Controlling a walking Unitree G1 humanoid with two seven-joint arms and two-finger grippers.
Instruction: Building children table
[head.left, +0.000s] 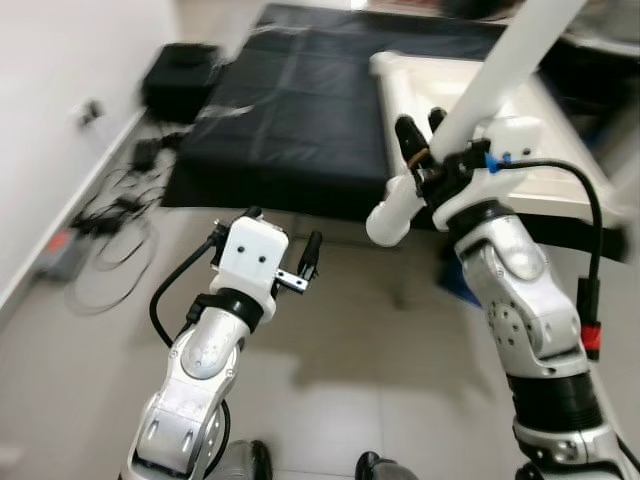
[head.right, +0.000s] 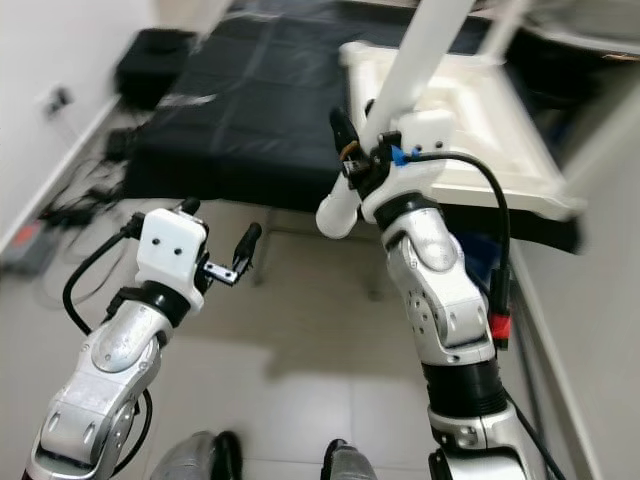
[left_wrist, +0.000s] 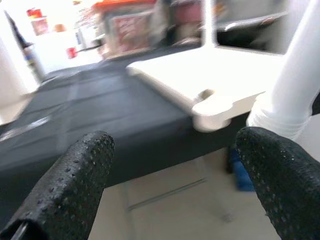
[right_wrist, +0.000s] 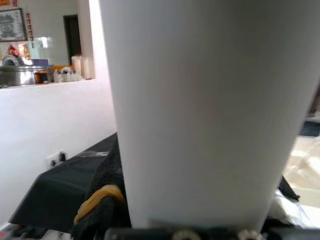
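Right tool: fingers clamped on a white table leg, held slanted, rounded lower end hanging over the floor just off the front edge of the black mat. Yellow band on one finger in the right wrist view. White tabletop lies flat on the mat behind the leg, corner socket near the tool. Left tool: fingers spread, gripping nothing, a little above table height, in front of the black mat. Tangle of cables and a black box along the white wall
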